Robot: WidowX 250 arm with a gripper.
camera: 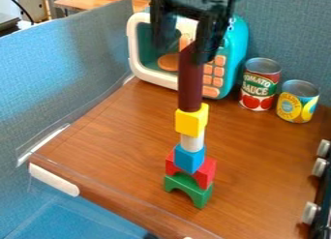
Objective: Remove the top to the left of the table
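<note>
The gripper (185,52) hangs at the top centre, its two fingers spread apart. Between and just below them rises the upper end of a dark red cylinder (190,83), partly overlapped by the right finger; whether they touch I cannot tell. This cylinder stands upright on top of a block tower. Under it come a yellow block (192,120), a white cylinder (192,141), a blue block (189,158), a red arch (205,171) and, on the table (110,151), a green arch (193,188).
A teal toy microwave (236,49) stands behind the tower. Two cans, a tomato sauce can (260,85) and a yellow-labelled can (298,101), are at the back right. Grey knobs (310,212) line the right edge, and a blue partition (71,68) borders the left.
</note>
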